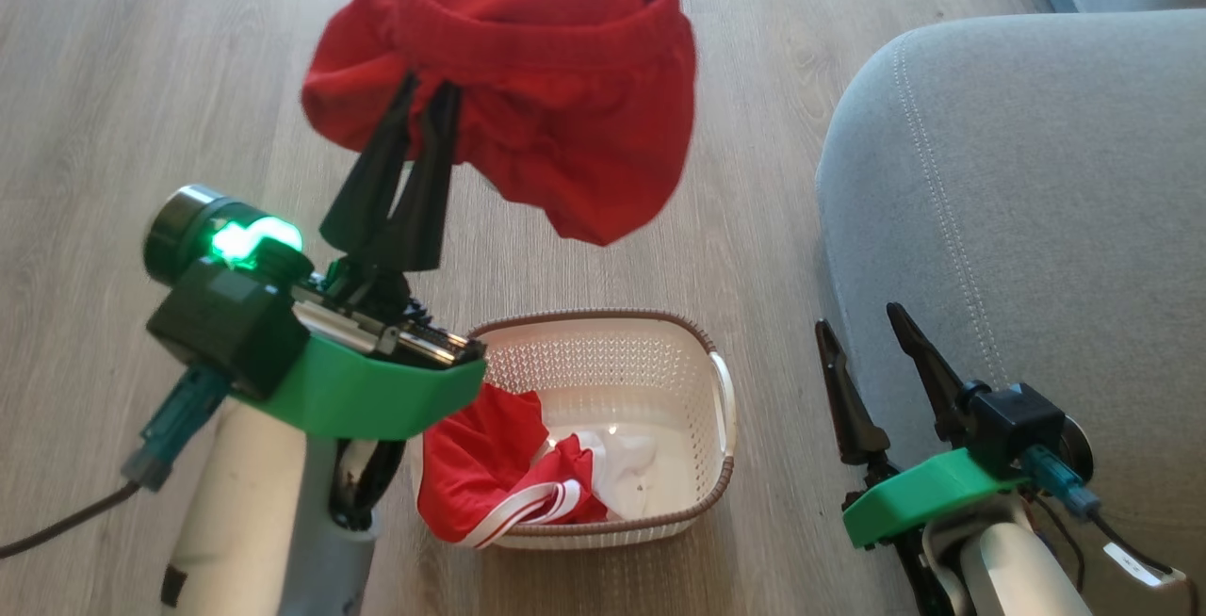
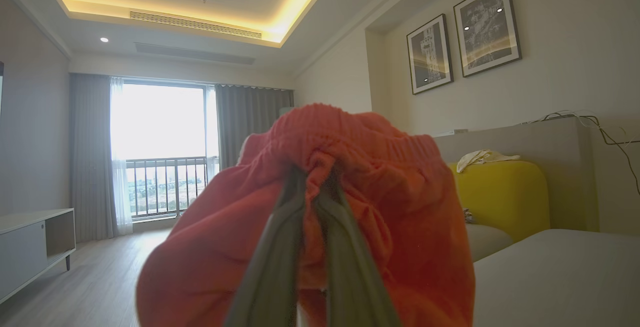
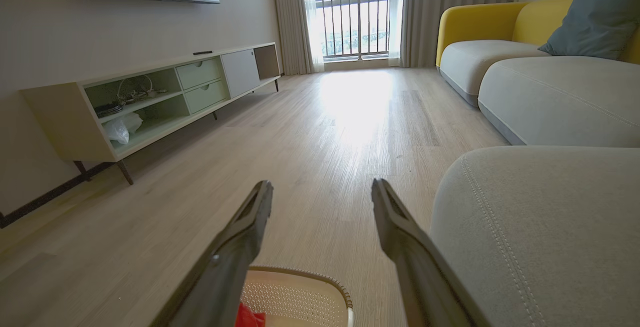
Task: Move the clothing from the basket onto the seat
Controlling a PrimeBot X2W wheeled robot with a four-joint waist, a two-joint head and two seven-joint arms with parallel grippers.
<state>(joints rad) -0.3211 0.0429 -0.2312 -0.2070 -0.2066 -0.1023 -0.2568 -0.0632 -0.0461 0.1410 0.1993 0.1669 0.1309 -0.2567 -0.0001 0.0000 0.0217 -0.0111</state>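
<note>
Above the floor [image 1: 141, 79], up-view of the basket [image 1: 612, 316], my left gripper [image 1: 429, 121] is clamped tight on the lifted garment [image 1: 528, 60]. The fingers pinch what looks like the elastic waistband (in the left wrist view the ribbed band bunches over both fingers). It hangs clear of the basket in a lump, so there's no clean long axis. The loose bulk sags right of the fingers, toward the seat [image 1: 1036, 173].

The seat lies to the right of the load, with a strip of bare floor between. My call: next is a carry rightward, down to my open right gripper, done by the left arm, which lets go once the right has hold.

My right gripper [image 1: 859, 316] sits just beside the seat's front, fingers spread wide with nothing in them. It's nearer the seat but idle.

The second garment [image 1: 490, 479] lies in the basket's left half, striped hem reaching the near rim. Its long axis runs roughly from the left wall to the centre.
</note>
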